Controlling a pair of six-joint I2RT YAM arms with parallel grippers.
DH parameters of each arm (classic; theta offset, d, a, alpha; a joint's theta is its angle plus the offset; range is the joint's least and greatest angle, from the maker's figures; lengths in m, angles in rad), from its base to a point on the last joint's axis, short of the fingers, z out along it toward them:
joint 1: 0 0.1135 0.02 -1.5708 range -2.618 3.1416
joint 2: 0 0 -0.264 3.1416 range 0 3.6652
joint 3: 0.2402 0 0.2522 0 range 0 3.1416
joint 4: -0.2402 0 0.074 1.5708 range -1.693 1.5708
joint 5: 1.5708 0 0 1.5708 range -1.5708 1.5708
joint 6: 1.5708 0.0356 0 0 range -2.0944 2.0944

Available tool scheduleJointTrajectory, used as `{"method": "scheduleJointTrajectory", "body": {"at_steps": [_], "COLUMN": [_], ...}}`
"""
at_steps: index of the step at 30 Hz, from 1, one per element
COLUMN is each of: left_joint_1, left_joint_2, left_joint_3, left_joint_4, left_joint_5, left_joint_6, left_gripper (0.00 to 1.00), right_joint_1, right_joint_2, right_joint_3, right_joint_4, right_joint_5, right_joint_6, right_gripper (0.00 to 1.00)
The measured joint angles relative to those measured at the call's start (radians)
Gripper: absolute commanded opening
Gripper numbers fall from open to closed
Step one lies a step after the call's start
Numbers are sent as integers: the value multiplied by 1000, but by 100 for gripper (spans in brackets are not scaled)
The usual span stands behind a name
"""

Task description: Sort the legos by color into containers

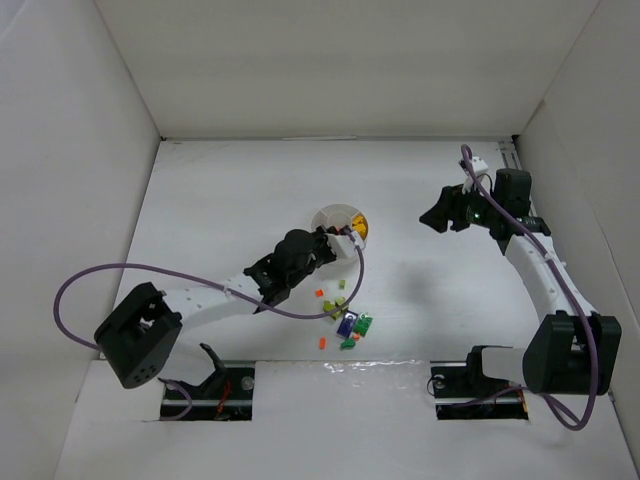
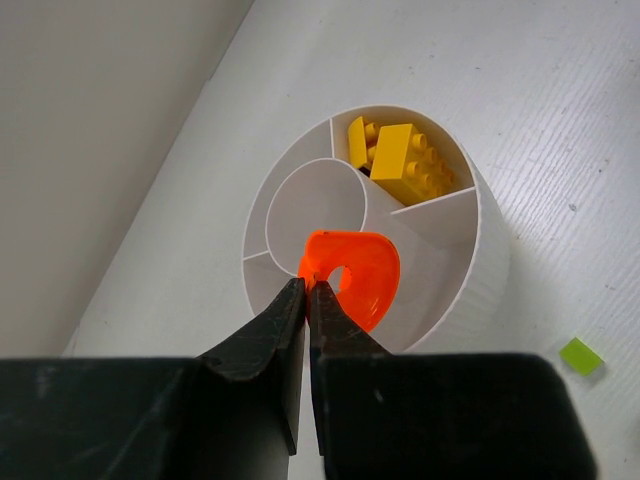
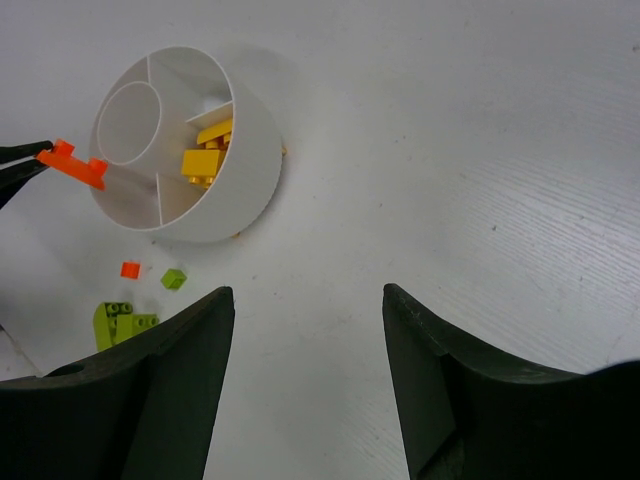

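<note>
The white round dish (image 1: 324, 214) stands mid-table, with yellow bricks (image 2: 405, 162) in one wedge compartment. My left gripper (image 2: 307, 288) is shut on a flat orange lego with a hole (image 2: 355, 275) and holds it over the dish's (image 2: 485, 265) near rim, beside the round centre cup. The right wrist view shows that orange piece (image 3: 75, 165) at the dish's (image 3: 240, 185) left edge. My right gripper (image 3: 308, 292) is open and empty, held above bare table to the right of the dish; it also shows in the top view (image 1: 437, 215).
Loose legos lie in front of the dish: a blue brick (image 1: 346, 325), green bricks (image 1: 363, 323), lime bricks (image 3: 120, 320), and small orange bits (image 1: 319, 293). A lime tile (image 2: 581, 356) lies in front of the dish. White walls enclose the table on three sides.
</note>
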Motion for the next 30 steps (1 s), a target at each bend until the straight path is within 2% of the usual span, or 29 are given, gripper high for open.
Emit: {"method": "scheduleJointTrajectory", "body": {"at_steps": [7,9,15,26,30], "left_joint_1": [0,0,0,0,14], "left_joint_2": [36,42,55,51,-14], "left_joint_3": [0,0,0,30,109], "left_joint_4": [10,15,27,40,-93], "left_joint_5": [3,4,3,-24,1], "left_joint_6": [0,0,-3,-36,-118], "left_gripper": [4,8,29,28,28], "right_joint_1": [0,0,0,0,0], "right_joint_2": [2,5,7,7,7], "right_joint_3": [0,0,0,0,0], "right_joint_4": [14,14,14,14,14], "right_joint_5": [0,0,0,0,-1], "right_joint_6": [5,7,8,8,8], "right_gripper": [66,66,66,66,66]}}
